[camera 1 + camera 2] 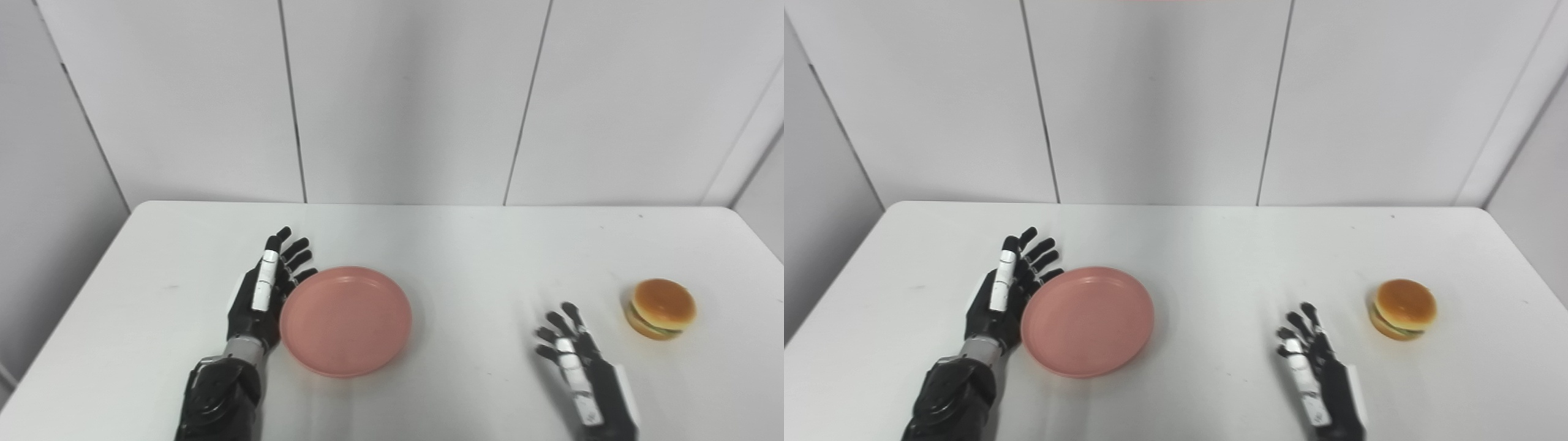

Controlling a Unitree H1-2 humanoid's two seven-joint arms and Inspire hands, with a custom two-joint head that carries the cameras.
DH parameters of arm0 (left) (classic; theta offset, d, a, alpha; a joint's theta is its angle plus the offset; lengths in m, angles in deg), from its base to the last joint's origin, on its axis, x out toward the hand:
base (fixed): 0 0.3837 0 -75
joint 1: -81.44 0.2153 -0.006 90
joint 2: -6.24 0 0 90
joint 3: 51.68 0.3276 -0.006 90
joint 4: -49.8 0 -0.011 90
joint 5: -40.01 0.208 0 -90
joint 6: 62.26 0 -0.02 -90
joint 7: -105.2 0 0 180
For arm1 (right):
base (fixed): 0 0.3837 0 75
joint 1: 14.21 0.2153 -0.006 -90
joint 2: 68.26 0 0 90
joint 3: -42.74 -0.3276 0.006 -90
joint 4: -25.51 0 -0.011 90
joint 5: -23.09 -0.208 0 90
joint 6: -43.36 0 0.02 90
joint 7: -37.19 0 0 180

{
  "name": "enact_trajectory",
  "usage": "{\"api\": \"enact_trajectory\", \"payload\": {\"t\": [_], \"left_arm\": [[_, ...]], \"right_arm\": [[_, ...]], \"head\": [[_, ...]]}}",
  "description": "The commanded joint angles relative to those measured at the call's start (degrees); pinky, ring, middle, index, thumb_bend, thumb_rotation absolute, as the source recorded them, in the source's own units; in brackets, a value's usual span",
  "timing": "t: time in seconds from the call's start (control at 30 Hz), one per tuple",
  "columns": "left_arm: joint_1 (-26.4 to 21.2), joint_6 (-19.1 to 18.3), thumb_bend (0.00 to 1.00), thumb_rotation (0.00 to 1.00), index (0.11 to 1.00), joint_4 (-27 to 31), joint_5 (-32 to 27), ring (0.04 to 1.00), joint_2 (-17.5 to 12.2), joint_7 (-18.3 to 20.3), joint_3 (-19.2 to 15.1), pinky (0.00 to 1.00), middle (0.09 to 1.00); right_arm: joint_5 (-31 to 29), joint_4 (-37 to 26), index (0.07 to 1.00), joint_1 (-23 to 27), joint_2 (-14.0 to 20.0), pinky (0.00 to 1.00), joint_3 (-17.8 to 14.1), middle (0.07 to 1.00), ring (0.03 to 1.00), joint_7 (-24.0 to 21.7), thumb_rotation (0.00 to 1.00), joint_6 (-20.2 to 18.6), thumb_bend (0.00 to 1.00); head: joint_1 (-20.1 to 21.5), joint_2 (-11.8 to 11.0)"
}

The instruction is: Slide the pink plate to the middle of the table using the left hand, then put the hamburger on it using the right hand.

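Note:
A round pink plate (346, 320) lies flat on the white table (465, 245), a little left of the middle. My left hand (264, 291) stands on edge against the plate's left rim, fingers straight and apart, holding nothing. A hamburger (662, 308) with a tan bun sits upright at the right side of the table. My right hand (579, 364) hovers near the front edge, left of the hamburger and apart from it, fingers spread and empty.
White wall panels (404, 98) rise behind the table's far edge. The table's right edge (759, 245) runs well to the right of the hamburger. Bare tabletop lies between the plate and the right hand.

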State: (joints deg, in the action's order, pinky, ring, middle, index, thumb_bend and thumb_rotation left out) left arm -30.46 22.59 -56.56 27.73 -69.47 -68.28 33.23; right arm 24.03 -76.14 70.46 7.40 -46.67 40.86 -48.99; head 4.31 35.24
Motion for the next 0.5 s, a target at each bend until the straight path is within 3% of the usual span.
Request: {"api": "enact_trajectory", "payload": {"t": [0.0,0.27,0.47], "left_arm": [[0.5,-1.0,0.87,0.84,0.914,1.3,0.0,0.882,0.9,-0.1,0.7,0.78,0.881],[0.7,-2.7,0.84,0.87,0.938,3.5,-0.6,0.914,3.1,-1.3,0.6,0.84,0.918],[1.4,-3.2,0.84,0.88,0.941,4.2,-0.2,0.915,4.4,-2.1,0.8,0.88,0.919]], "right_arm": [[1.4,-1.3,0.936,-0.6,-2.0,0.76,1.9,0.881,0.813,-0.3,0.87,-2.5,0.65],[4.7,-2.1,0.941,-0.1,-4.7,0.78,4.1,0.894,0.831,1.6,0.92,-4.5,0.57],[7.5,-1.9,0.937,0.2,-5.9,0.78,5.5,0.9,0.832,2.7,0.94,-4.5,0.56]], "head": [[1.6,0.1],[6.3,0.3],[9.4,0.2]]}}
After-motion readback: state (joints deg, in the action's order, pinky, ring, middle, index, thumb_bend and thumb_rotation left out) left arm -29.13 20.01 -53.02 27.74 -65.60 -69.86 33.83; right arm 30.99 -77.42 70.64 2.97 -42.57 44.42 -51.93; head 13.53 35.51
